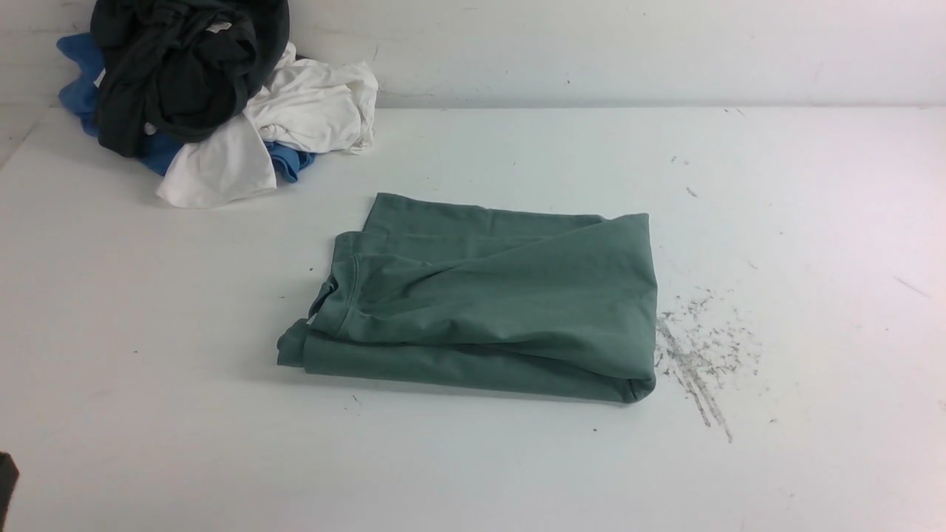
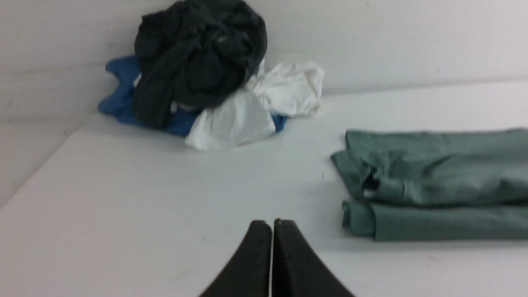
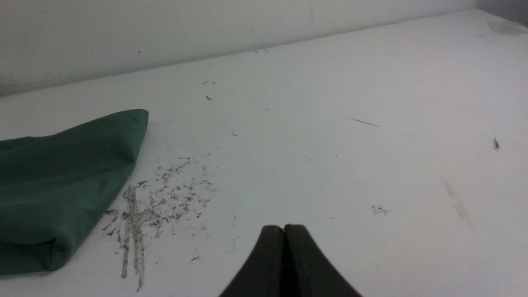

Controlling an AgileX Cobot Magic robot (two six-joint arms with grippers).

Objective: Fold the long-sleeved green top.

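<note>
Green long-sleeved top (image 1: 488,303): folded into a rectangle, mid-desk (image 1: 148,384); no readable label or writing shows. Left gripper (image 2: 272,225), right gripper (image 3: 284,227): each pressed together, empty, apart from top.

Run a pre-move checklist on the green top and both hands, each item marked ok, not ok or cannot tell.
1. Green top folded into a compact bundle on the table: ok.
2. Left hand shut, holding nothing: ok.
3. Right hand shut, holding nothing: ok.
4. Both hands apart from the top: ok.
5. Clothes pile in the far left corner, apart from the top: ok.
6. Sleeves tucked inside the fold: cannot tell.
</note>
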